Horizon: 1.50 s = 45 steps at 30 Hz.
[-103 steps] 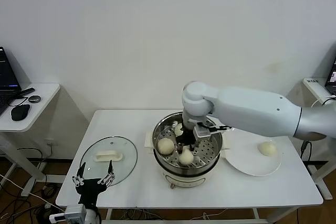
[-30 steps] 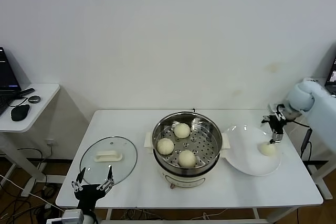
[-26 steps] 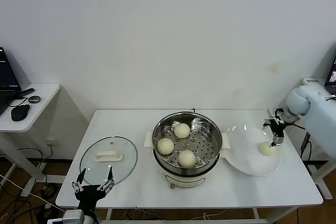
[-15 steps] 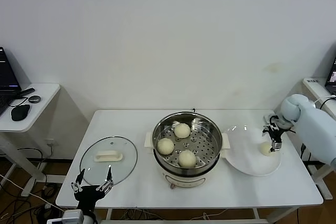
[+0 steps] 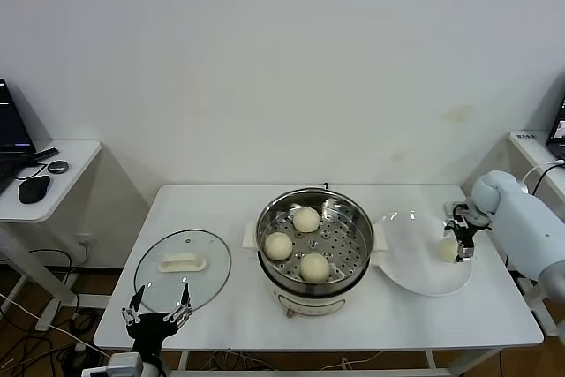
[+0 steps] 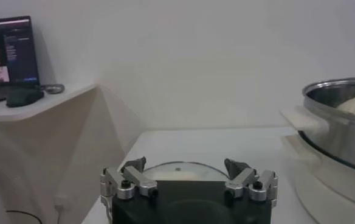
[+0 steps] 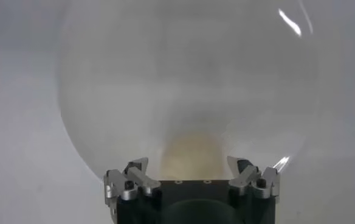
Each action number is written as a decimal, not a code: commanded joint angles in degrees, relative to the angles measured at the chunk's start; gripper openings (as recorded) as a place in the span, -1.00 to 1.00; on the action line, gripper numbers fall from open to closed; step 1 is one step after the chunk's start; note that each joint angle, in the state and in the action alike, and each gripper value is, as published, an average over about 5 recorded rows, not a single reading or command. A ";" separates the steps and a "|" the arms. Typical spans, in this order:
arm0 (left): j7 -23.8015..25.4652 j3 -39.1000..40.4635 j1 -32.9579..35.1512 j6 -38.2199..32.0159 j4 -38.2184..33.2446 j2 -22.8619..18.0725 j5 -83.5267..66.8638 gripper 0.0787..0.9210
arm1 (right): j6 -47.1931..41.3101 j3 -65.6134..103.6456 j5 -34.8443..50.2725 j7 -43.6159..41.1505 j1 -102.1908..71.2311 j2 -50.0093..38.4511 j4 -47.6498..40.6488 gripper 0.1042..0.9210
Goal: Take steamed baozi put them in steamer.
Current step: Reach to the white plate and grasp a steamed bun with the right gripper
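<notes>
The steel steamer (image 5: 353,222) stands mid-table with three cream-white baozi on its perforated tray (image 5: 306,219) (image 5: 278,245) (image 5: 314,266). A fourth baozi (image 5: 447,250) lies on the white plate (image 5: 410,267) at the right. My right gripper (image 5: 461,237) is low over the plate, open, its fingers either side of that baozi (image 7: 191,156), not closed on it. My left gripper (image 5: 157,305) is open and empty, parked at the table's front left corner by the glass lid. The steamer's rim also shows in the left wrist view (image 6: 338,106).
A round glass lid (image 5: 182,269) with a cream handle lies flat at the table's left front, also in the left wrist view (image 6: 180,171). A side desk (image 5: 62,169) with a mouse and laptop stands to the left. A wall is behind the table.
My right arm left the steamer, where the third baozi now lies, swung right to the plate and lowered around the last baozi. My left gripper has stayed put.
</notes>
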 commanded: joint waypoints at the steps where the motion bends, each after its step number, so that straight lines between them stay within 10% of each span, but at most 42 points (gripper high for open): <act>1: -0.02 0.20 -0.01 0.00 0.14 -0.20 0.14 0.77 | 1.30 3.19 -2.67 2.70 -0.36 1.71 -4.64 0.76; 26: -0.02 0.60 -0.14 -0.05 0.19 -0.55 0.66 0.77 | 1.38 4.18 -2.97 3.21 -1.06 2.07 -4.60 0.75; 45: -0.21 0.95 -1.08 -0.14 0.21 -0.70 1.29 0.77 | -2.97 -2.04 9.74 -1.60 1.79 -2.40 3.76 -0.08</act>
